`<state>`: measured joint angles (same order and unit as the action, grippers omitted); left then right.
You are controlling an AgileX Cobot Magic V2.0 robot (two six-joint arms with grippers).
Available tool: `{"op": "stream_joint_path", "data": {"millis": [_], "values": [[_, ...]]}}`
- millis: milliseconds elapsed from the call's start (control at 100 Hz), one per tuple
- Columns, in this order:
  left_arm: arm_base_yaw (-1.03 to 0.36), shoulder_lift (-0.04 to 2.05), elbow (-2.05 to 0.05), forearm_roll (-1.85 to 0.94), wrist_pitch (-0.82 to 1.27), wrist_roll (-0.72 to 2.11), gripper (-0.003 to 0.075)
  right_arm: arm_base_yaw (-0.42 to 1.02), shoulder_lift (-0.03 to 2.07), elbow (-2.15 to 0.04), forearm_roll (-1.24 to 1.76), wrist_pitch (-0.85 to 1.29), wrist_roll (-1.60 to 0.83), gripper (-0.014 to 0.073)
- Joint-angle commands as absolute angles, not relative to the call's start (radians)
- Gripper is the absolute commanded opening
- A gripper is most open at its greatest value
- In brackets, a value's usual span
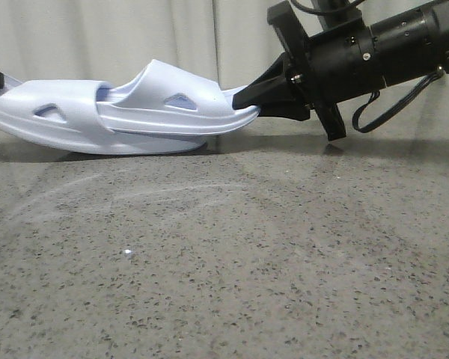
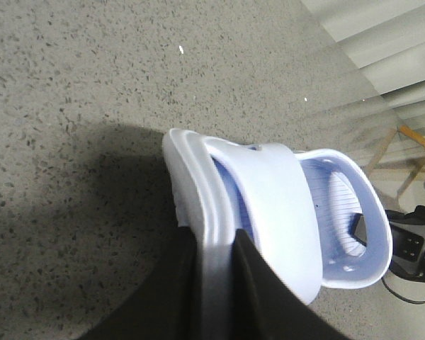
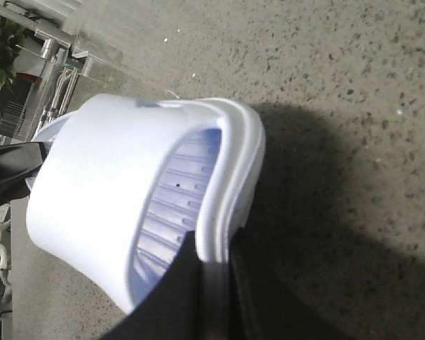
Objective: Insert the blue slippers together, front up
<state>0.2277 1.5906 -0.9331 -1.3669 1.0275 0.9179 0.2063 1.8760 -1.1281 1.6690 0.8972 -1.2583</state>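
Resting on the speckled grey table (image 1: 232, 262), the blue slippers (image 1: 127, 112) lie nested, one pushed under the other's strap. At one end of the slippers the right gripper (image 1: 247, 105) is clamped on the sole rim; at the opposite end the left gripper (image 2: 216, 283) pinches the other rim.

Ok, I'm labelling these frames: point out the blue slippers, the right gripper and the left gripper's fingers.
blue slippers (image 1: 135, 112): front view, on the nested straps.
right gripper (image 1: 248, 99): front view, at its fingertips, clamped on the slipper's end.
left gripper's fingers (image 2: 265, 297): left wrist view, on one dark finger beside the slipper's rim.
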Motion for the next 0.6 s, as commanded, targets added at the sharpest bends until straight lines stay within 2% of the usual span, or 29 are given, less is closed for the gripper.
{"op": "stream_joint_path", "data": {"millis": [0,190,320,590], "values": [[0.181,1.556,-0.959,-1.439,1.268,0.917,0.0015,0.242,1.829,-1.159,1.696,1.109,-1.276,-0.0077],[0.186,1.556,-0.959,-1.421,1.268,0.917,0.0015,0.171,1.828,-1.159,1.687,1.208,-1.276,0.0094],[0.206,1.556,-0.959,-1.423,1.268,0.917,0.0015,0.093,1.815,-1.159,1.668,1.292,-1.27,0.0101],[0.225,1.556,-0.959,-1.429,1.268,0.917,0.0015,-0.039,1.681,-1.159,1.533,1.288,-1.234,0.0101]]}}
